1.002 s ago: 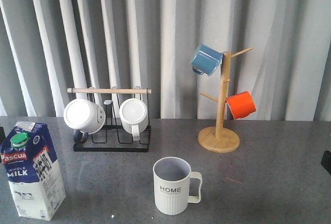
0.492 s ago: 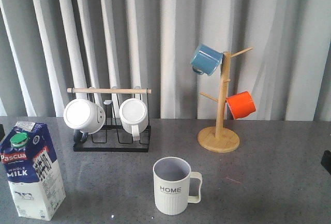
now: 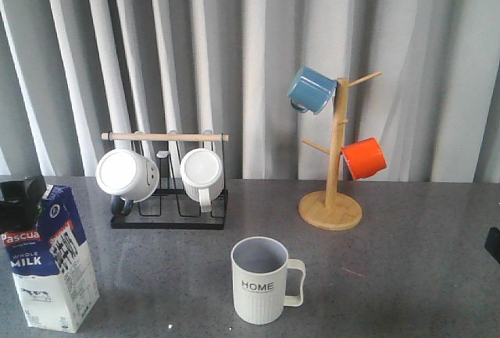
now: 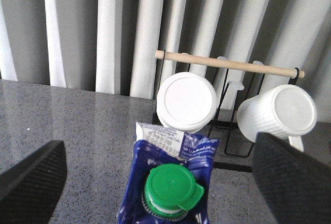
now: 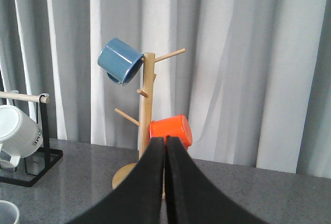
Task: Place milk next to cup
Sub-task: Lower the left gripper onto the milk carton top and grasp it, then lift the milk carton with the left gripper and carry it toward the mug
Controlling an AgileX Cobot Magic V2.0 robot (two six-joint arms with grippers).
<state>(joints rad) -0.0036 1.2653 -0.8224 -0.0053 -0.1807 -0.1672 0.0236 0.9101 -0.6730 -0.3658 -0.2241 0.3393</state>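
Note:
The milk (image 3: 53,275), a blue-and-white Pascual carton, stands upright at the front left of the table. My left gripper (image 3: 19,196) is open and sits at the carton's top, hiding its cap in the front view. In the left wrist view the carton's green cap (image 4: 170,187) lies between the gripper's (image 4: 158,144) wide-apart fingers (image 4: 36,180), with no contact showing. The cup (image 3: 262,283), an off-white ribbed "HOME" mug, stands at the front centre, handle to the right. My right gripper (image 5: 165,142) is shut and empty, only a dark edge (image 3: 494,244) showing at the far right.
A black rack (image 3: 168,197) with a wooden bar holds two white mugs (image 3: 126,175) behind the milk. A wooden mug tree (image 3: 334,197) at the back right carries a blue mug (image 3: 311,90) and an orange mug (image 3: 365,158). Curtains hang behind the grey table (image 3: 406,275).
My left gripper has come into the front view from the left and now sits over the carton's top, covering the green cap. The carton and the cup have not moved.

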